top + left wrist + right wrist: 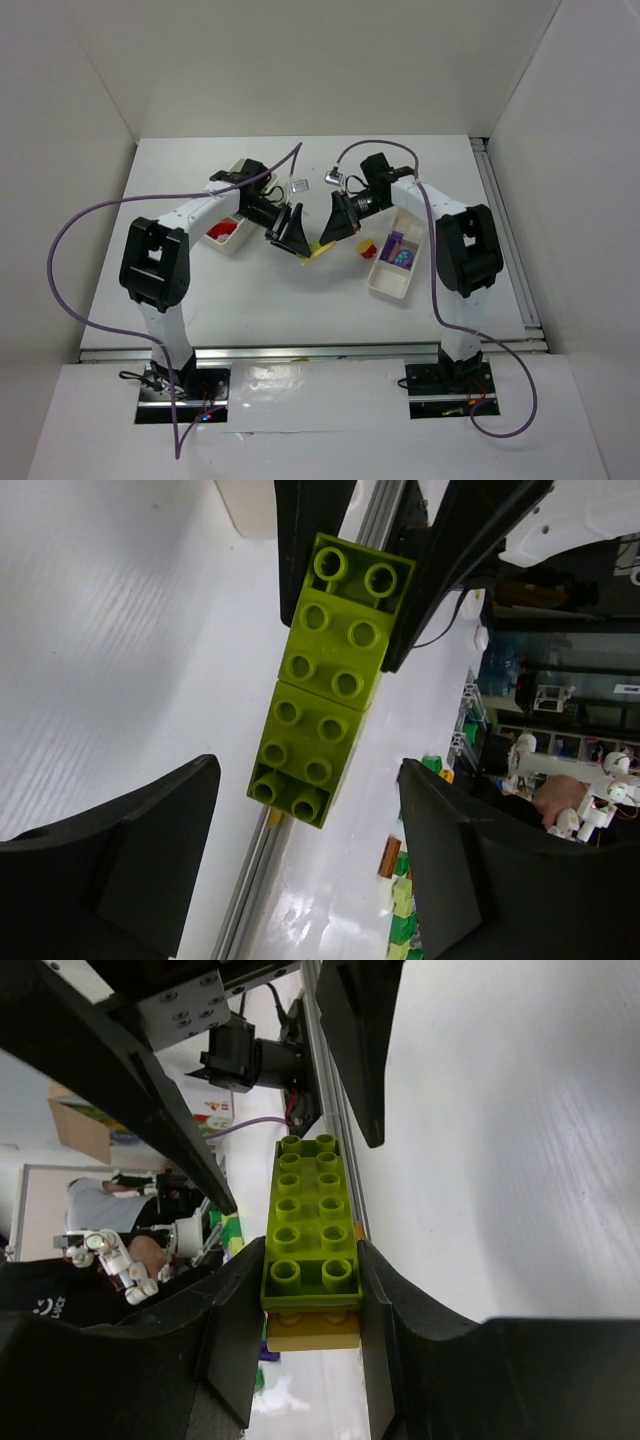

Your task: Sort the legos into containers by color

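A long lime green lego (318,250) stuck on top of a yellow lego is held just above the table's middle. My right gripper (312,1260) is shut on one end of this stack: the green lego (310,1225) sits between its fingers with the yellow lego (312,1328) under it. My left gripper (308,780) is open, its wide fingers on either side of the green lego's (325,675) other end without touching it. In the top view the left gripper (290,232) and right gripper (335,222) face each other.
A white tray (243,238) at the left holds a red lego (222,232). A white tray (385,288) at the right holds purple (393,241) and blue (402,258) legos. A red and yellow lego (365,247) lies beside the right tray.
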You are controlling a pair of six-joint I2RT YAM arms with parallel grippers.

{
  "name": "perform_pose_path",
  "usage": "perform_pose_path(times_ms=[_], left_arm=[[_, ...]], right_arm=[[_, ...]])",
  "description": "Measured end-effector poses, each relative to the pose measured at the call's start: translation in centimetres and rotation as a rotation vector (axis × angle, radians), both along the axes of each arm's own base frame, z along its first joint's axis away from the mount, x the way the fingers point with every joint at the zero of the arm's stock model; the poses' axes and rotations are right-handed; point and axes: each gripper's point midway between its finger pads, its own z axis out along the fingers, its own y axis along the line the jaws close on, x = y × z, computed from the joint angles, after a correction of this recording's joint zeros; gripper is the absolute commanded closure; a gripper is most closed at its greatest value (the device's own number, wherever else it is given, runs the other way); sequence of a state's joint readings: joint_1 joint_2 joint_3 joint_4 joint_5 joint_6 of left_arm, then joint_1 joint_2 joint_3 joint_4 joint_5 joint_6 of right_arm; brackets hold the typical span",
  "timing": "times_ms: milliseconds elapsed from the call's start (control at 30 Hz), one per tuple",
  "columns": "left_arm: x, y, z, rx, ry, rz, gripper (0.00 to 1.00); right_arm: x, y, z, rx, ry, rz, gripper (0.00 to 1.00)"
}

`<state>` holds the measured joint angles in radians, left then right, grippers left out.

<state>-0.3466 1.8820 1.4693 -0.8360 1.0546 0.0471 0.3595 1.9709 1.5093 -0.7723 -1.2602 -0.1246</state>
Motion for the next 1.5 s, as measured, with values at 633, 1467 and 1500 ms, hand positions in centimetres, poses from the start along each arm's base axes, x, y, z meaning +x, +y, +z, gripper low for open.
perform_pose_path(times_ms=[633,1467,1500], left_arm=[[-0.1,-0.2,0.4,-0.157,0.05,-0.035,0.54],[3.9,2.3,-1.1,-0.086,0.104,0.147,1.0],[4.3,2.6,-1.5,-0.066,0.11,0.174,1.0]], right_arm=[[0.0,-0.3,0.5,0.012,0.027,-0.007,0.85],[4.6,-2.7,-0.1,-0.155,0.012,-0.381,0.01],[5.0,-3.0,0.5,-0.142,0.006,-0.406,0.01]])
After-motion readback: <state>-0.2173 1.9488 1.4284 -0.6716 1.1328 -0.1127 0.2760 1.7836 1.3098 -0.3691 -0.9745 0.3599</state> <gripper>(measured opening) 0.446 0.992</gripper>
